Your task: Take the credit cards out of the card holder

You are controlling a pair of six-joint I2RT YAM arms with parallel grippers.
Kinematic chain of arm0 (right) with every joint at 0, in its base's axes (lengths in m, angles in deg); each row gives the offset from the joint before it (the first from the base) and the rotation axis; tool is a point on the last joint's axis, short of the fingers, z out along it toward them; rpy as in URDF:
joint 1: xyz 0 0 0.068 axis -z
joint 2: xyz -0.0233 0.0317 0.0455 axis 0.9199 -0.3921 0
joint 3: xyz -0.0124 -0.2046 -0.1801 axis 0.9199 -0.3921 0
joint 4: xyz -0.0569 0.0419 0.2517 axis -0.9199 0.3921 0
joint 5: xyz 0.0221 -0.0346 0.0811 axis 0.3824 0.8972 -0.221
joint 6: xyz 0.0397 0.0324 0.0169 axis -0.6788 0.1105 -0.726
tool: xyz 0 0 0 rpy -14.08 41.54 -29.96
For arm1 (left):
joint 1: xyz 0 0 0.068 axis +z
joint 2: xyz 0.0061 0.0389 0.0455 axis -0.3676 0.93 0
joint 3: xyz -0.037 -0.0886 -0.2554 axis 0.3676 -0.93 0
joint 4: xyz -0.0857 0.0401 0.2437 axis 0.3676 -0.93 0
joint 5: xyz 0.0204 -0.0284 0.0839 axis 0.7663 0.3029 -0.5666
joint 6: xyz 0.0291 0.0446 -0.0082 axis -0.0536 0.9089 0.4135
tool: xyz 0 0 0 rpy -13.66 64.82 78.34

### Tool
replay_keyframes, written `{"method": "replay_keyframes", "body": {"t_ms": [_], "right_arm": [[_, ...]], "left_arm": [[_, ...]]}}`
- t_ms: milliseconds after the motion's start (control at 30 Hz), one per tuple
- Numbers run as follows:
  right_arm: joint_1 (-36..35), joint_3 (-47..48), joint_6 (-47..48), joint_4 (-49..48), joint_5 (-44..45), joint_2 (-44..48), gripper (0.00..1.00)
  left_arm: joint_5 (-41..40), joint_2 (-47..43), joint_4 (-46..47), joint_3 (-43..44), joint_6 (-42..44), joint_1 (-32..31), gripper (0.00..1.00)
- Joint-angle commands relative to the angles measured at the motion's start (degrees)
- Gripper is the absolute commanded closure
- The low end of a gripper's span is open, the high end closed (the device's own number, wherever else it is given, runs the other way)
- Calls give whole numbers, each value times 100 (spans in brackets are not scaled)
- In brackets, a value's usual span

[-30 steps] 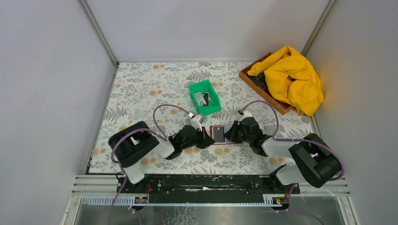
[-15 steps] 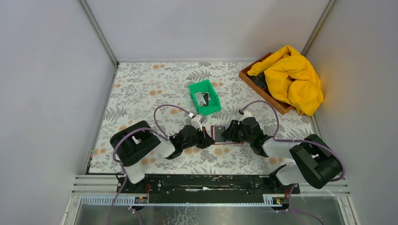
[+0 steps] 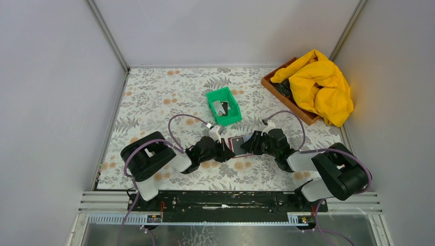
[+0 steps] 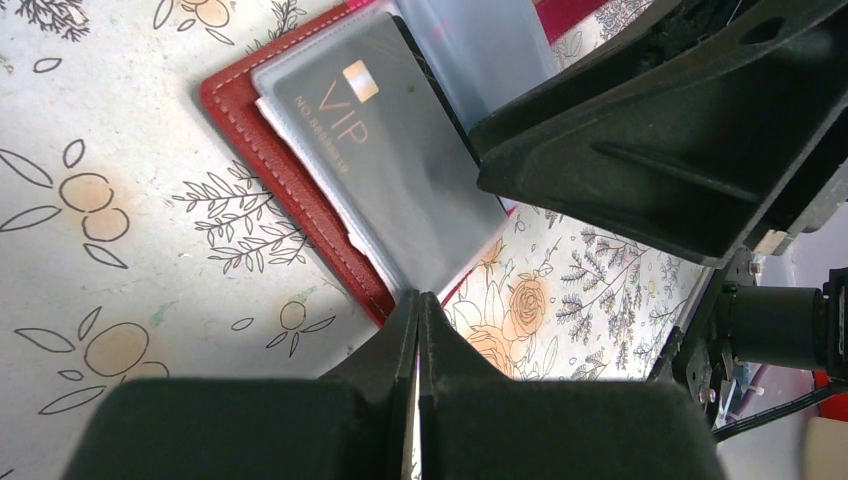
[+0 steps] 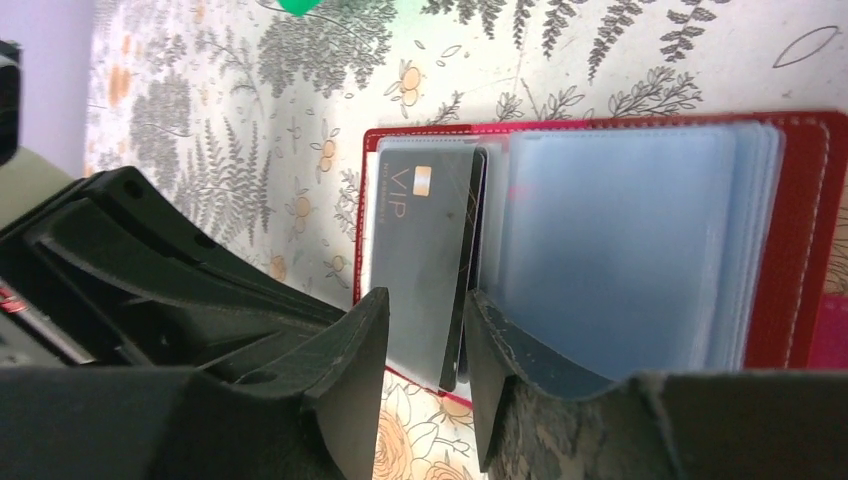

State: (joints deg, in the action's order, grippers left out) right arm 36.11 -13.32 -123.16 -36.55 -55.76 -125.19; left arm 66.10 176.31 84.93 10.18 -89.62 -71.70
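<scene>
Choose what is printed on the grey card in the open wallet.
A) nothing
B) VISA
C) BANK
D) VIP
D: the left wrist view shows gold letters "VIP" beside a chip on the grey card in the wallet.

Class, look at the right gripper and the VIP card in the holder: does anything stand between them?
No separate thing does. The right gripper has its jaws open, flanking the near end of the VIP card. Only the clear sleeve that the card sits in, inside the holder, covers it.
</scene>
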Motion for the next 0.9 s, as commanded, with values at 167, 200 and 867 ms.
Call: {"method": "replay_keyframes", "body": {"t_ms": [167, 200, 867], "right_arm": [[62, -219, -508, -1642, -1461, -171, 62], [61, -203, -496, -1639, -1485, -207, 62], [78, 97, -152, -1039, -1517, -474, 64]], "left_arm": [[-56, 125, -145, 60, 33, 40, 100], [-63, 119, -144, 47, 33, 47, 100], [-79, 98, -83, -31, -3, 90, 100]]}}
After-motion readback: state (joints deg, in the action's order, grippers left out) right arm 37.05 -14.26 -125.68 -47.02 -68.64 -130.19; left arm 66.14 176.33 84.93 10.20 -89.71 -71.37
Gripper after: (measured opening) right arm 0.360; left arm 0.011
